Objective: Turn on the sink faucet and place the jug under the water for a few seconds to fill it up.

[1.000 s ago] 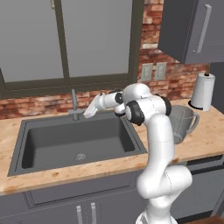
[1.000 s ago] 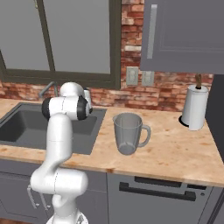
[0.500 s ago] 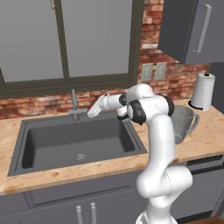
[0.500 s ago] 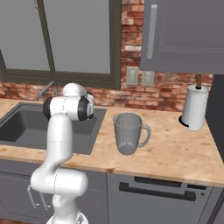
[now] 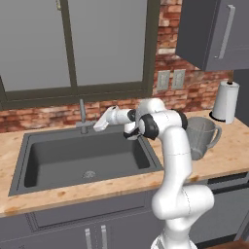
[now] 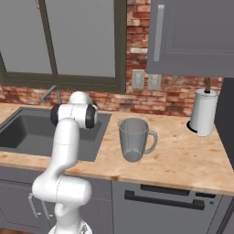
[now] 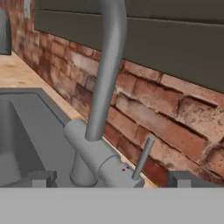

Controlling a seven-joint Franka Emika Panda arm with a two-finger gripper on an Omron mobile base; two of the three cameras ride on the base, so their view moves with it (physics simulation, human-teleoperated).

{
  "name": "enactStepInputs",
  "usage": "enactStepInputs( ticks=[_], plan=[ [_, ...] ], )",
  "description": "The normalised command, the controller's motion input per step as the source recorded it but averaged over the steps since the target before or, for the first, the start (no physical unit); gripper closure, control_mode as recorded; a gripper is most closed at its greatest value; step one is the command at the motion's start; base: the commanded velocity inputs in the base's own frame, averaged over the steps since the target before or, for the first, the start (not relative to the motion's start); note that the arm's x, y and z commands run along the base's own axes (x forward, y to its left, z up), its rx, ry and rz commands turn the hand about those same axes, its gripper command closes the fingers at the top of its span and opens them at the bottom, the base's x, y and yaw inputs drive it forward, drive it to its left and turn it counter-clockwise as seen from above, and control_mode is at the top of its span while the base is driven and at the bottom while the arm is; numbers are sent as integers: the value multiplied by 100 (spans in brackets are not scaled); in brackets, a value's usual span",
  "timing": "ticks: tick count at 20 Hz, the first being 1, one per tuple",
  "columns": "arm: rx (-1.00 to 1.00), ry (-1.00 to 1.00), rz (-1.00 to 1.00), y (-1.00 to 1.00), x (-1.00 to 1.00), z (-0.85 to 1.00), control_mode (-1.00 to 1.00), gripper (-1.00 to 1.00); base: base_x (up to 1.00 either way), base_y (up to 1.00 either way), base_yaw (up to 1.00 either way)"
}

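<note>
White and dark, your gripper [image 5: 98, 126] stands with its jaws wide and holding nothing, right beside the 1 sink faucet [image 7: 105, 109], whose base and side lever sit between the fingertips [image 7: 41, 178] in the hand view. You have 1 sink [image 5: 73, 160], 1 jug [image 6: 134, 139] standing upright on the wooden counter [image 6: 183, 160] to its right, and 1 paper-towel roll [image 6: 203, 112] against the brick wall [image 6: 169, 98].
</note>
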Motion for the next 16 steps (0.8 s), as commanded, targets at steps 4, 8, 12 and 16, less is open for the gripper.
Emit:
enactStepInputs(
  ticks=[4, 8, 12, 16],
  plan=[
    [8, -14, 7, -1, 54, -19, -100, -100, 0, 0, 0],
    [10, -15, 11, -13, 56, -10, -100, -100, 0, 0, 0],
    [11, -5, 12, -1, 46, -7, -100, -100, 0, 0, 0],
    [12, 0, 13, 0, 46, -2, -100, -100, 0, 0, 0]
  ],
)
